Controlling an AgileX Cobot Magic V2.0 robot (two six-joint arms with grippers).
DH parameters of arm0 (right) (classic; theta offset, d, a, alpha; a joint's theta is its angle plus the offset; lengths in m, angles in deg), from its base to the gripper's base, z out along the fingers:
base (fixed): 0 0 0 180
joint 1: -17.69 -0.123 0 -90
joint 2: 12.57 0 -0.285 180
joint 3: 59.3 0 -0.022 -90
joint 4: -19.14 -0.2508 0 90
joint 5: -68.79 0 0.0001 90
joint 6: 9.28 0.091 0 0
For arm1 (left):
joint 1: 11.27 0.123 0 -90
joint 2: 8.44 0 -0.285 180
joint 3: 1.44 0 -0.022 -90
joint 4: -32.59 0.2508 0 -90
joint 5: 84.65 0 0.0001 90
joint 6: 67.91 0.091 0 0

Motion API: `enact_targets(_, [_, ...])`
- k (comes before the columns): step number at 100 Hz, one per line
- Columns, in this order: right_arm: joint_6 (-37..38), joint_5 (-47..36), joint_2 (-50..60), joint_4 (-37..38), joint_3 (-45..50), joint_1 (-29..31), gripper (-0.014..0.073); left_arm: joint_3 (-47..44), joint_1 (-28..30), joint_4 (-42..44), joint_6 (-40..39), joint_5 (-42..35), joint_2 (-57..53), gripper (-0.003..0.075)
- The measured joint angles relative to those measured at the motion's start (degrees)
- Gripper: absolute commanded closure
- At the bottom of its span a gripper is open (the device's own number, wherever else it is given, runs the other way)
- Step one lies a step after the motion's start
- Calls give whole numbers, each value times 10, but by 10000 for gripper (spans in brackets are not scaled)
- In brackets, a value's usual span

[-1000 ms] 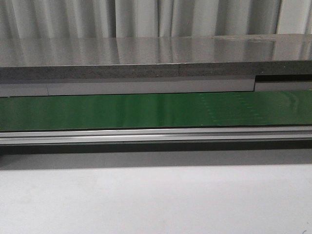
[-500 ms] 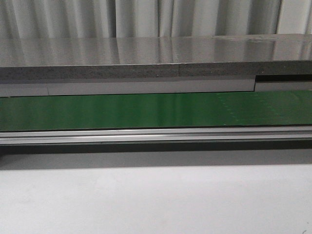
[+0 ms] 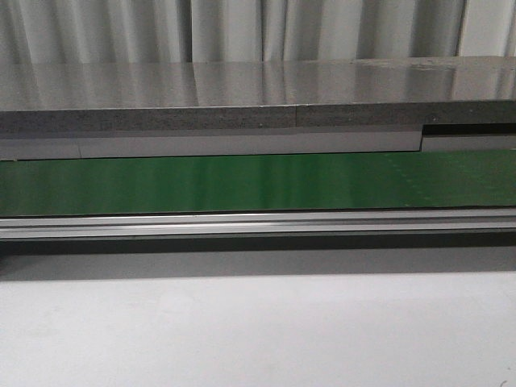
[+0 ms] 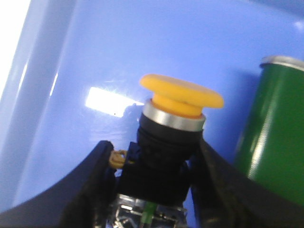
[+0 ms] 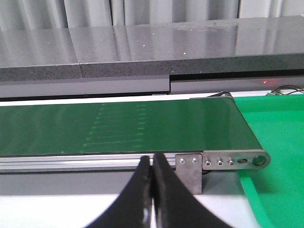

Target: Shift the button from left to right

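In the left wrist view the button [image 4: 182, 97] has a round yellow-orange cap, a metal ring and a black boxy body. My left gripper [image 4: 154, 154] is shut on the black body, one finger on each side, with a blue surface [image 4: 71, 85] behind it. My right gripper [image 5: 153, 160] is shut and empty, in front of the rail near the right end of the green belt [image 5: 118, 126]. Neither gripper nor the button shows in the front view, where the belt [image 3: 258, 184] runs bare across the frame.
A green thing with a metal edge [image 4: 273, 137] stands close beside the button. A green area [image 5: 278, 142] lies past the belt's right end. A grey counter [image 3: 258, 97] runs behind the belt and a white table top [image 3: 258, 330] in front.
Faint dotted marks on the belt have drifted to the right. Nothing else in the front view has changed.
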Motion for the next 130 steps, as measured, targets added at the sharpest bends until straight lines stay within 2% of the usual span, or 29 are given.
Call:
enact_targets(43, [0, 0, 0, 0, 0, 0, 661, -18, -85, -7, 14, 35, -39, 709])
enact_targets(72, [0, 0, 0, 0, 0, 0, 661, -48, -111, -7, 14, 36, -38, 699])
enact_targets(82, [0, 0, 0, 0, 0, 0, 661, -53, -112, -7, 14, 35, -38, 617])
enact_targets(101, [0, 0, 0, 0, 0, 0, 661, -53, -112, -7, 14, 31, -38, 304])
enact_targets(108, [0, 0, 0, 0, 0, 0, 661, -53, -112, -7, 14, 30, -38, 223])
enact_targets(115, [0, 0, 0, 0, 0, 0, 661, -53, -112, -7, 14, 29, -38, 192])
enact_targets(130, [0, 0, 0, 0, 0, 0, 661, -53, -112, -8, 14, 25, -38, 192])
